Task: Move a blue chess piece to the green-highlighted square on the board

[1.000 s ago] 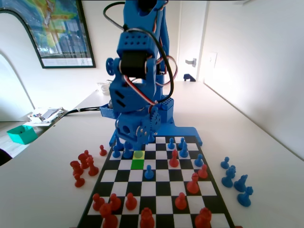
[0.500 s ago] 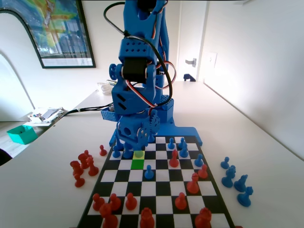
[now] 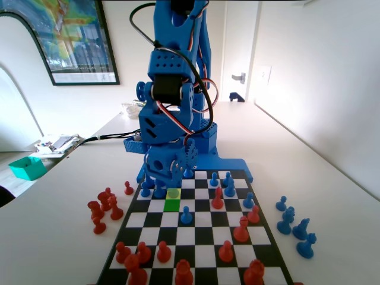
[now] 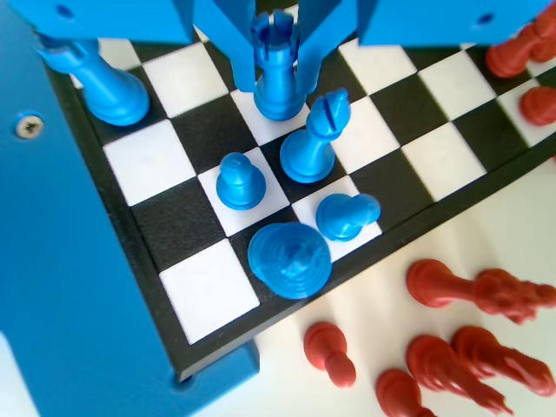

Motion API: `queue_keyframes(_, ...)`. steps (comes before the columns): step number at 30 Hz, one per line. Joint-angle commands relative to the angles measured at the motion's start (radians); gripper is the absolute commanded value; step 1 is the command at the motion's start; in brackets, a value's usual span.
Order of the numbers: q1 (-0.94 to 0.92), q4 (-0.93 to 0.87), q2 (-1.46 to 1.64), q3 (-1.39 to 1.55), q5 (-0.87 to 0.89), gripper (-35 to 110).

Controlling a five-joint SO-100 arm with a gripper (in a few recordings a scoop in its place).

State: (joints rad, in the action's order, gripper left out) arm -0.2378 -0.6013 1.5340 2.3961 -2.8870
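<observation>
The board [image 3: 196,237] lies in front of the blue arm. In the fixed view, the green-highlighted square [image 3: 173,204] is in the board's far left part, with a yellow-green patch at its far edge. My gripper [image 3: 165,178] hangs low just beyond that square, over a cluster of blue pieces. In the wrist view my gripper [image 4: 276,87] is closed on a tall blue rook [image 4: 278,61]. A blue pawn [image 4: 241,181] stands one square below it, untouched. Another blue pawn [image 3: 186,215] stands near the green square.
Around the rook stand a blue bishop [image 4: 317,143], a leaning blue piece [image 4: 347,215] and a wide blue piece [image 4: 289,259]. Red pieces [image 3: 104,208] lie off the board's left side and blue pieces [image 3: 294,225] off its right. Red pawns [image 3: 163,252] line the near rows.
The arm has swung slightly to the left in the fixed view and sunk a little lower over the far-left pieces. No piece has moved.
</observation>
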Motion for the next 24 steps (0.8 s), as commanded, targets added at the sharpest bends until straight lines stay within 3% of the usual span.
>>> queue_keyframes(1, -0.021, -0.008, 0.020, -0.005, -0.011, 1)
queue_keyframes(11, 0.032, -0.324, -0.015, -0.290, 0.176, 1)
queue_keyframes(24, 0.041, -0.262, -0.135, -0.370, 0.295, 1)
